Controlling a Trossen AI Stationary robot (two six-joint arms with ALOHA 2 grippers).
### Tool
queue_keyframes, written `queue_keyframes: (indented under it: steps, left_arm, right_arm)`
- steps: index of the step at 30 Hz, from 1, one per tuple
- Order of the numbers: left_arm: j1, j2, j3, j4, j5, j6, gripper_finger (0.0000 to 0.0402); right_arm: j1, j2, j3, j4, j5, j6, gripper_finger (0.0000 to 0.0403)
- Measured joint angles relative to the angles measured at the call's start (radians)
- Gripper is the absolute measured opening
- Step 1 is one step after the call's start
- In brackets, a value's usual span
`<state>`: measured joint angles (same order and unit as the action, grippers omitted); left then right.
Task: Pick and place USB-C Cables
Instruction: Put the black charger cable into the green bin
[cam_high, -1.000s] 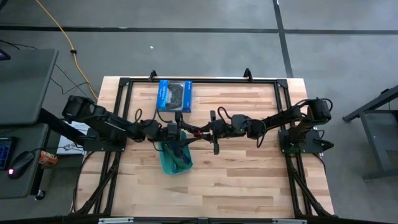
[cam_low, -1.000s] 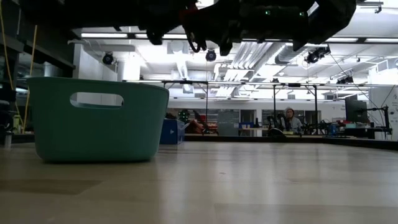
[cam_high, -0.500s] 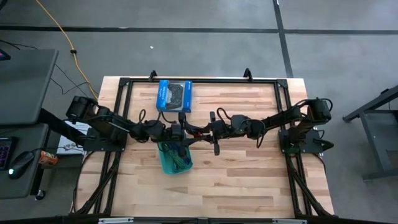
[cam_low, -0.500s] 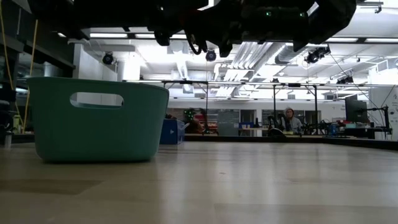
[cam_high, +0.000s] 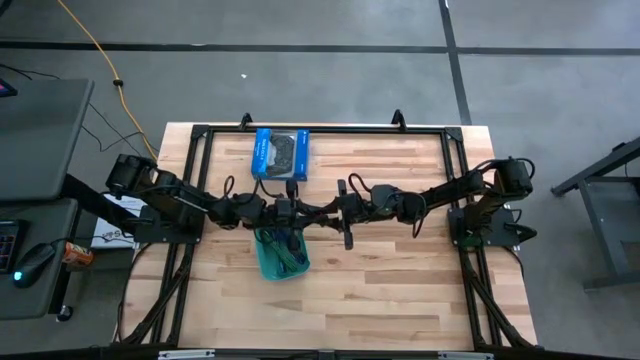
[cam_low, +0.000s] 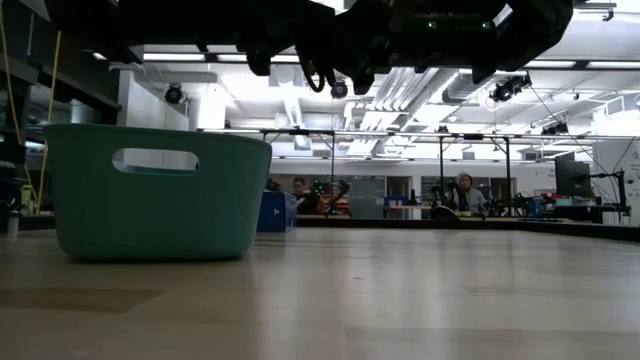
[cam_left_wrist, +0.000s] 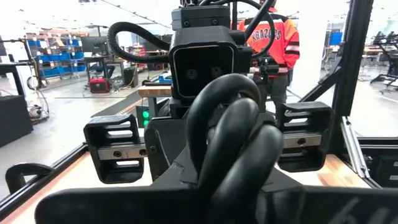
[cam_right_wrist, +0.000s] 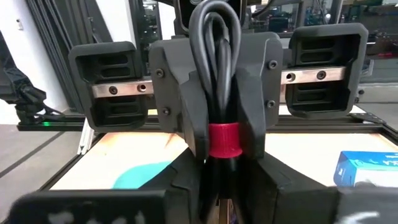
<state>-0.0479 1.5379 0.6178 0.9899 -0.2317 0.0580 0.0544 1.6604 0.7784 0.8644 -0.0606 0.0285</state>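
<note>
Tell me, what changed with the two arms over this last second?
The left hand stayed close to the right hand and closed on the black cable between them. The right arm, the bin and the blue box stayed where they were.

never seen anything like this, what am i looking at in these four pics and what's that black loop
This is a robot: two dark arms over a wooden table. One picture looks straight down, one level across the tabletop, and two come from cameras on the wrists. The left claw and right claw meet in mid-air near a teal plastic bin; a blue cardboard box lies farther back. The loop is a black cable bundle with a red tie, clamped in the left claw.
</note>
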Motion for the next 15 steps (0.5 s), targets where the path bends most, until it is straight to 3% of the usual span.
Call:
queue_keyframes:
  steps: [9, 15]
  left_arm:
    - [-0.001, 0.0, 0.0, -0.001, 0.0, -0.005, 0.0011]
    - [-0.001, 0.0, 0.0, 0.001, 0.0, -0.006, 0.0013]
  right_arm:
    - [0.0, 0.0, 0.0, -0.001, 0.013, 0.026, 0.0129]
    - [0.0, 0.0, 0.0, -0.001, 0.035, 0.043, 0.0189]
